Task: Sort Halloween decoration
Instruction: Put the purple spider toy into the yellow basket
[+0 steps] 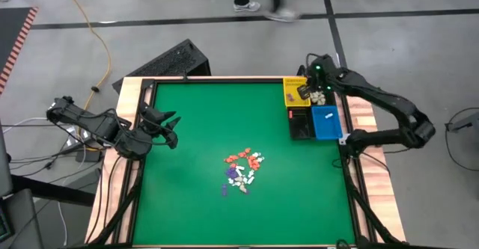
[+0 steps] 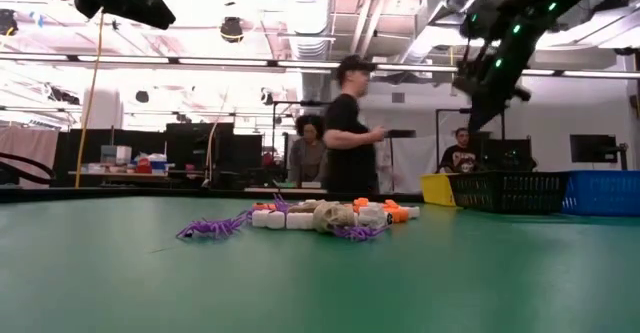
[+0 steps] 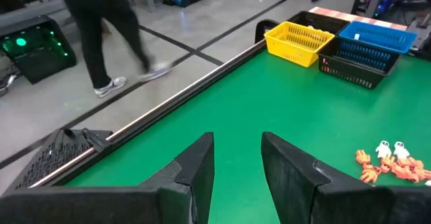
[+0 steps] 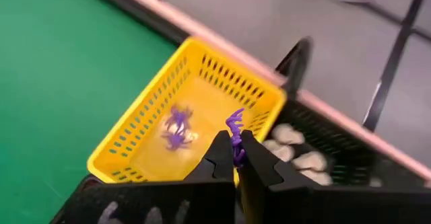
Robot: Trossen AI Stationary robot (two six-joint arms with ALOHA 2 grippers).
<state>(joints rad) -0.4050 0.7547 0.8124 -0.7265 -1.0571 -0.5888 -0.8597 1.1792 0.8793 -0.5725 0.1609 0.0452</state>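
The Halloween decoration lies as a pile of small cream, orange and purple trinkets (image 1: pixel 242 169) in the middle of the green table (image 1: pixel 187 204); the low view shows the pile (image 2: pixel 320 216) too. My right gripper (image 4: pixel 234 148) hangs over the yellow bin (image 4: pixel 155 140) at the table's far right, shut on a purple trinket (image 4: pixel 235 124). Another purple trinket (image 4: pixel 176 128) lies on the yellow bin's floor. My left gripper (image 3: pixel 237 163) stands open above the table's left side, with nothing between its fingers. My right gripper pinches the purple trinket's lower part (image 4: pixel 236 143) between its two fingertips. The fingers slant downward over the yellow bin's rim. The trinket is lifted clear, and its legs stick out past the fingertips.
A black bin (image 1: pixel 301 123) and a blue bin (image 1: pixel 325 122) stand side by side just nearer than the yellow bin (image 1: pixel 294 92). Cream pieces (image 4: pixel 296 153) lie in a dark bin beside the yellow one. People (image 2: pixel 350 133) are in the room beyond the table's far edge.
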